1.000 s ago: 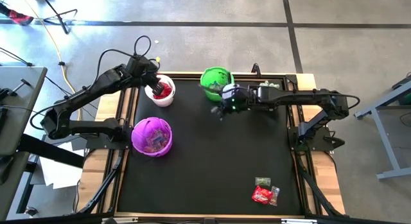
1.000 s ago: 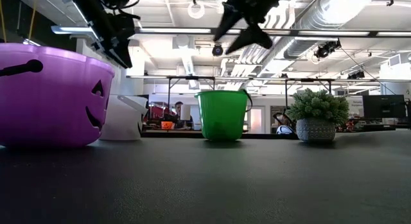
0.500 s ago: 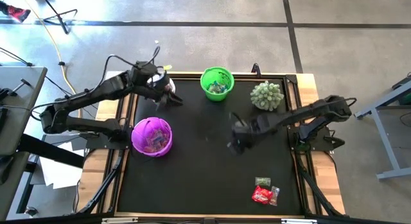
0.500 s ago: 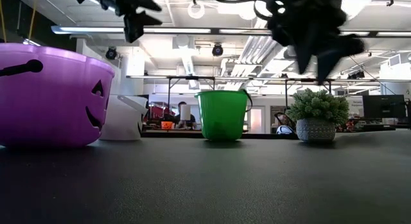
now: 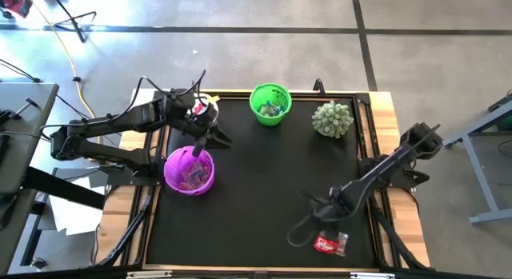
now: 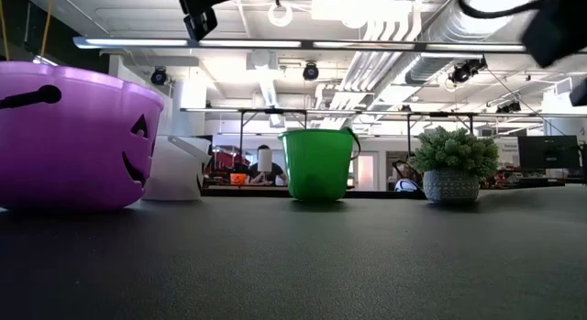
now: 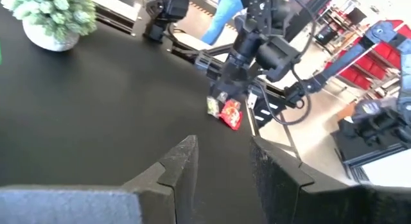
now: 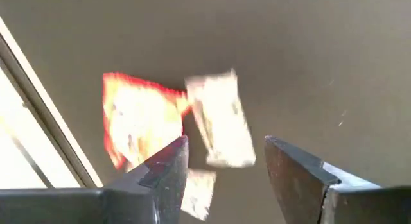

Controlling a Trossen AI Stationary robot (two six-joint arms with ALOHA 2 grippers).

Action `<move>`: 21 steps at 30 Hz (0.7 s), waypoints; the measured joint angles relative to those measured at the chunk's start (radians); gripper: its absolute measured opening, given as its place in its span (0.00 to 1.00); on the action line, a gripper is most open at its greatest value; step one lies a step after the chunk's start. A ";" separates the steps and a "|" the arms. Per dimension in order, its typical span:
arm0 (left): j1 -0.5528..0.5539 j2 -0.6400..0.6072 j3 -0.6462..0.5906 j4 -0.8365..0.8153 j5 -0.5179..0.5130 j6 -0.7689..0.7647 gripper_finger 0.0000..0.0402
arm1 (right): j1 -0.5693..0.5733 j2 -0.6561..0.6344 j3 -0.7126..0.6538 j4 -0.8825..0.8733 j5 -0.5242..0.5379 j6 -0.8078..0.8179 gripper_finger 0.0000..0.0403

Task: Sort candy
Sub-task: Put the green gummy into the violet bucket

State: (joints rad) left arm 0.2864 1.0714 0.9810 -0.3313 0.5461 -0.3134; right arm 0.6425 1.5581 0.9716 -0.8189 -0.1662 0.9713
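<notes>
A few candies lie on the black mat near the table's near right corner: a red one [image 5: 326, 244] [image 8: 138, 124], a pale one [image 8: 221, 128] and a third [image 8: 198, 193]. My right gripper [image 5: 320, 215] [image 8: 225, 156] hangs open just above them, pointing steeply down, touching none. My left gripper [image 5: 218, 139] [image 7: 221, 150] is open and holds nothing, high over the mat beside the purple pumpkin bucket [image 5: 190, 169]. The white cup [image 5: 205, 111] and the green bucket [image 5: 270, 103] stand at the far edge.
A potted spiky green plant [image 5: 332, 119] stands at the far right. The purple bucket holds several sweets, and the green bucket holds some too. The wide middle of the black mat [image 5: 264, 183] has nothing on it. Wooden table edges frame the mat.
My right gripper has swung from beside the green bucket toward the near right corner, sinking and tipping to point down over the candies. My left gripper has left the white cup, gone toward the table's middle beside the purple bucket, and tipped up from pointing down to nearly level.
</notes>
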 joint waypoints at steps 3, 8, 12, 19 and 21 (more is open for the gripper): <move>-0.016 0.000 0.000 0.003 0.000 0.000 0.32 | 0.033 0.000 -0.037 -0.002 0.005 -0.001 0.50; -0.035 0.000 0.000 0.063 -0.018 -0.042 0.32 | 0.041 0.000 -0.116 0.039 0.016 -0.003 0.50; -0.050 0.000 0.000 0.126 -0.059 -0.096 0.32 | 0.038 0.000 -0.175 0.133 -0.007 -0.003 0.50; -0.062 -0.001 0.000 0.178 -0.116 -0.173 0.32 | 0.038 0.000 -0.199 0.193 -0.045 0.045 0.50; -0.068 -0.001 0.000 0.178 -0.158 -0.184 0.32 | 0.039 0.001 -0.187 0.186 -0.047 0.044 0.50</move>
State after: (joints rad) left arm 0.2180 1.0706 0.9813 -0.1532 0.3879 -0.4974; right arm 0.6811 1.5589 0.7844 -0.6326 -0.2130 1.0154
